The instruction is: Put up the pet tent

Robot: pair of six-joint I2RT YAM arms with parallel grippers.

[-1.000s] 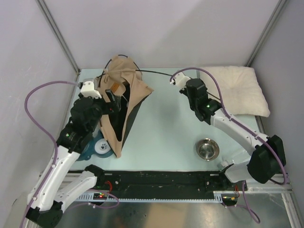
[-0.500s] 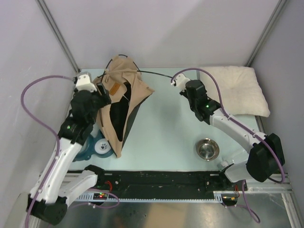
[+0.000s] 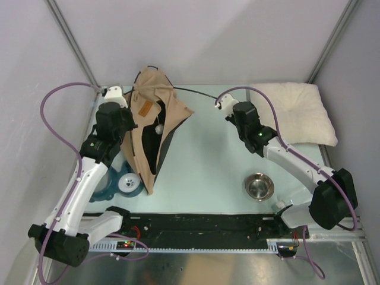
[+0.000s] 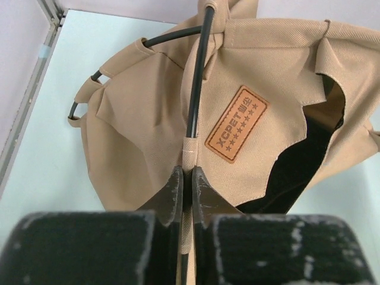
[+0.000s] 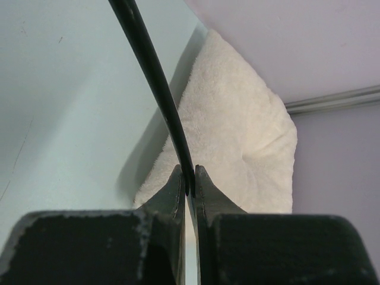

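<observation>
The pet tent lies slumped at the back left, tan fabric with a black inside, a brown label and a white pompom. My left gripper is shut on the tan sleeve that carries a thin black pole, just left of the label; in the top view that gripper sits at the tent's left edge. A second black pole runs right from the tent's top. My right gripper is shut on that pole, and in the top view it is near the back middle.
A cream pillow lies at the back right, behind the right gripper. A steel bowl stands at the near right. A blue paw-print item lies under the tent's near corner. A black strip runs along the near edge.
My left gripper has moved toward the back along the tent's left edge and closed from wide open onto the pole sleeve. The right arm has held still on its pole.
</observation>
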